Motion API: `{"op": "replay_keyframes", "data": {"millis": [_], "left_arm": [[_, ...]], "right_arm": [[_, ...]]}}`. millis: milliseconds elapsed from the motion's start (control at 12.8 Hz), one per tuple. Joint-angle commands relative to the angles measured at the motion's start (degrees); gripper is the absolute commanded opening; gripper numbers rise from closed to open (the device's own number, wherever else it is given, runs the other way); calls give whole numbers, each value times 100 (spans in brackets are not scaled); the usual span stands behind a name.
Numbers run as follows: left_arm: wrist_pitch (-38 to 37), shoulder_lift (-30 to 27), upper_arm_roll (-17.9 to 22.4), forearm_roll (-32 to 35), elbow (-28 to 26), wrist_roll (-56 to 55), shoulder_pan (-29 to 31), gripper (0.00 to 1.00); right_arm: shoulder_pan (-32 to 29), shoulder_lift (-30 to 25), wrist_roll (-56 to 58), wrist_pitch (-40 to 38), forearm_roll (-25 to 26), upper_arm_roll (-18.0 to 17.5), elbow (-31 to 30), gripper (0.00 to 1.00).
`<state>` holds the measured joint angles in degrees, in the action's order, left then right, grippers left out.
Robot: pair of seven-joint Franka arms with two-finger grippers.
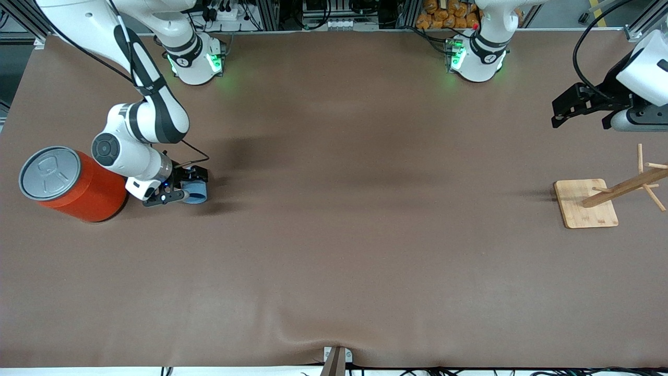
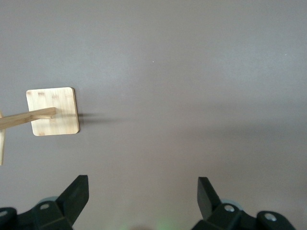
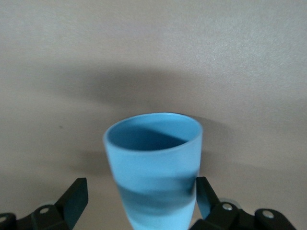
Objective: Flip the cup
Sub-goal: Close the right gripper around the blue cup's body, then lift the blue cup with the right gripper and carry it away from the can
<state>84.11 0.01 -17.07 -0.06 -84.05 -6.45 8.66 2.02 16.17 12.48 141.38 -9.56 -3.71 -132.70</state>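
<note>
1. I see the right tool (image 1: 189, 189) low at the surface (image 1: 334, 235), toward the right arm's end, just beside the orange can (image 1: 73, 184).
2. The cup (image 1: 197, 192) sits between that tool's fingers. In the right wrist view the cup (image 3: 156, 167) fills the gap, its open mouth facing up toward the wrist camera and its deeper blue inside showing.
3. The right tool's fingers (image 3: 74, 199) stand wide, one on each side of the cup. One dark finger looks right against the cup's wall; at the other I see a little space. I cannot tell whether the cup is gripped — the fingers are spread, not pressed in.
4. From the front view I cannot tell whether the cup rests on the surface or is just off it.
5. The orange can stands with its grey pull-tab lid tilted toward the camera, at the right arm's end of the surface.
6. The left tool (image 1: 579, 107) waits in the air over the left arm's end, above bare surface. In its wrist view its fingers (image 2: 76, 194) are spread wide with nothing between them.
7. A wooden rack (image 1: 600, 201) on a square base sits near it — the same base (image 2: 53, 111) shows in the left wrist view.
</note>
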Motion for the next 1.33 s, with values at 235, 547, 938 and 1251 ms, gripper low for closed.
{"op": "replay_keyframes", "data": {"millis": [235, 547, 938, 1251], "left_arm": [[9, 78, -33, 85, 82, 100, 48, 100], [45, 87, -33, 85, 73, 100, 30, 100], [53, 96, -33, 85, 73, 101, 30, 100], [62, 131, -42, 67, 82, 100, 30, 100]], "right_arm": [[-183, 202, 482, 294, -11, -25, -46, 8], [-115, 80, 580, -1351, -81, -121, 951, 0], [1535, 350, 273, -2941, -29, -156, 3370, 0], [3161, 1561, 307, -2844, 1050, -139, 5170, 0]]}}
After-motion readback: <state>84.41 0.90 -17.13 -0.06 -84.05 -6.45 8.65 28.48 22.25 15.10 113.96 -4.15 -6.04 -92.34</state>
